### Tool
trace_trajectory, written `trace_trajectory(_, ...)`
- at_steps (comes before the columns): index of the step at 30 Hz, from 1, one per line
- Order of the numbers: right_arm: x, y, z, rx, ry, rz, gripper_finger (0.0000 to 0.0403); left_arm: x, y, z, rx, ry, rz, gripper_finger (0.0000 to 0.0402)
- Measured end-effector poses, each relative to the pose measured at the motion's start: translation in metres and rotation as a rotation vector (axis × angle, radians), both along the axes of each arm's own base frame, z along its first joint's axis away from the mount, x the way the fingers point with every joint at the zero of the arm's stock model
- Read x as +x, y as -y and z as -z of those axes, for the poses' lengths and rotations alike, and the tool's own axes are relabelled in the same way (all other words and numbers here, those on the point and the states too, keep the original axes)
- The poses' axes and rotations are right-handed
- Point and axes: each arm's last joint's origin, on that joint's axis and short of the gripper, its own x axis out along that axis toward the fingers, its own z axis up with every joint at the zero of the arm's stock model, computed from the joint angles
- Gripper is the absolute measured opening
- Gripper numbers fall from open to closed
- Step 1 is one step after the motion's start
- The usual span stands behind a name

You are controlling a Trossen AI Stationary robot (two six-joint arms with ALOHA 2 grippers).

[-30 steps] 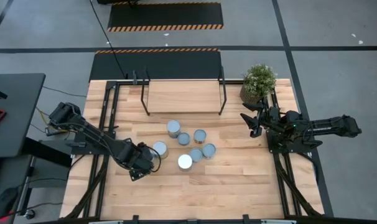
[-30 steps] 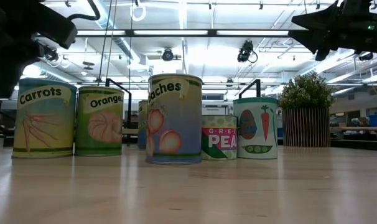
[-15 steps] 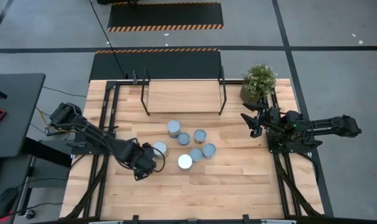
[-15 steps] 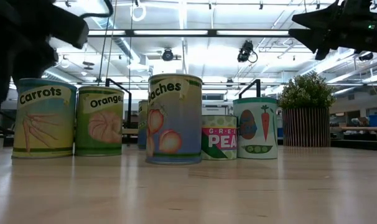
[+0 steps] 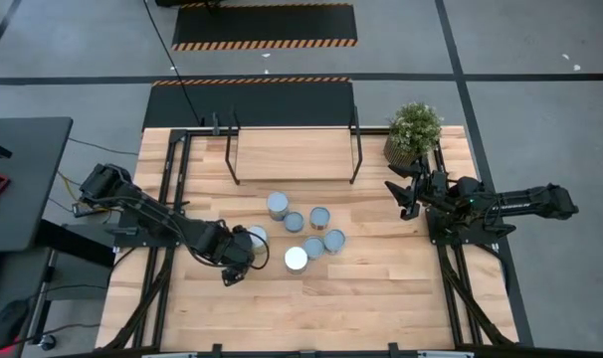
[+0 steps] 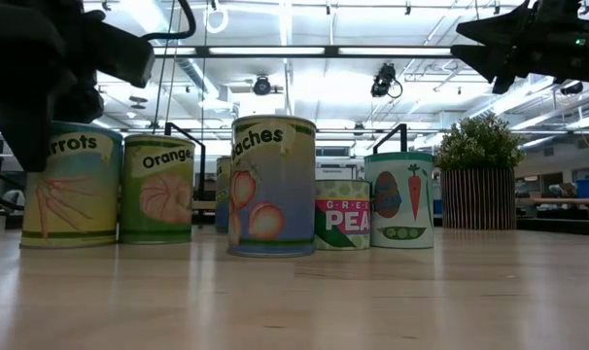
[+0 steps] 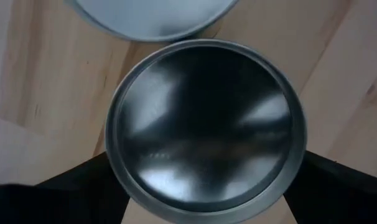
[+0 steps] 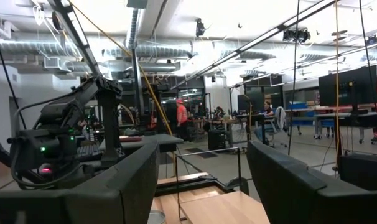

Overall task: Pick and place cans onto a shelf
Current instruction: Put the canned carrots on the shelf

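Observation:
Several cans with silvery tops stand in a cluster mid-table (image 5: 306,234). The leftmost one, labelled Carrots (image 6: 71,185), fills the left wrist view with its round top (image 7: 204,124). My left gripper (image 5: 240,249) points down over it, open. One dark finger (image 7: 83,193) stands on each side of the can's rim; I cannot tell whether either touches it. The shelf (image 5: 294,154) stands at the table's far edge with nothing on it. My right gripper (image 5: 406,199) waits raised at the table's right, open, with nothing between its fingers (image 8: 123,180).
A second can's top (image 7: 151,15) lies close beside the Carrots can, and the Orange can (image 6: 156,190) stands next to it. A potted plant (image 5: 413,132) sits at the far right corner. Bare wood lies along the near edge (image 5: 311,308).
My left gripper has moved toward the table's right and down over the Carrots can. In the low view its dark body now overlaps the can's upper left. Its fingers stay apart. The cans and my right arm have kept still.

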Motion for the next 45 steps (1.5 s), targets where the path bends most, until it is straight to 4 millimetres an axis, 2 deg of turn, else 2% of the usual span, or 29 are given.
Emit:
trace_trajectory(12, 0.0, 0.0, 0.0, 0.0, 0.0, 0.0, 0.025, 0.004, 0.001, -0.001, 0.009, 0.05, -0.011, 0.0353)
trace_trajectory(19, 0.0, 0.0, 0.0, 0.0, 0.0, 0.0, 0.025, 0.004, 0.001, -0.001, 0.011, 0.049, 0.0, 0.0319)
trace_trajectory(25, 0.0, 0.0, 0.0, 0.0, 0.0, 0.0, 0.025, 0.002, -0.004, -0.007, -0.059, -0.046, 0.0, 0.0314)
trace_trajectory(30, 0.0, 0.0, 0.0, 0.0, 0.0, 0.0, 0.025, 0.006, -0.012, -0.038, -0.056, -0.099, 0.014, 0.0319)
trace_trajectory(35, 0.0, 0.0, 0.0, 0.0, 0.0, 0.001, 0.025, 0.01, -0.03, -0.081, 0.027, -0.116, 0.006, 0.0317)
trace_trajectory(40, 0.0, 0.0, 0.0, 0.0, 0.0, 0.001, 0.025, 0.015, -0.06, -0.111, 0.147, -0.106, -0.001, 0.0319)
trace_trajectory(45, 0.0, 0.0, 0.0, 0.0, 0.0, 0.001, 0.025, 0.029, -0.1, -0.119, 0.194, -0.034, 0.019, 0.0319)
